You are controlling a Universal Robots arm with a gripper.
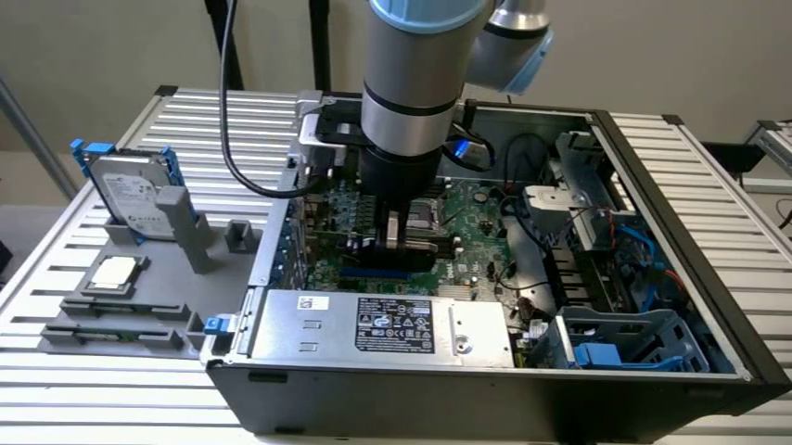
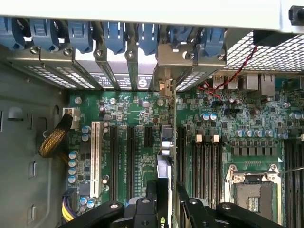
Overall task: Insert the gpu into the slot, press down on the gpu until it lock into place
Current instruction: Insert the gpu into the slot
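My gripper (image 1: 399,243) hangs low inside the open computer case, over the green motherboard (image 1: 477,236). The gpu (image 2: 164,178) is a thin black card seen edge-on, standing upright between my two black fingers (image 2: 151,202). The fingers are shut on its sides. It runs parallel to the black expansion slots, and its metal end reaches toward the rear bracket openings (image 2: 166,88). In the exterior view a short stretch of the blue slot (image 1: 377,274) shows just below the gripper and the card. I cannot tell whether the card's edge sits in it.
The silver power-supply box (image 1: 384,324) lies close in front of the gripper. The CPU socket (image 2: 254,190), black memory slots (image 2: 206,161) and a white slot (image 2: 95,159) flank the card. Cables and a blue drive cage (image 1: 619,343) fill the case's right. A hard drive (image 1: 130,199) stands outside, left.
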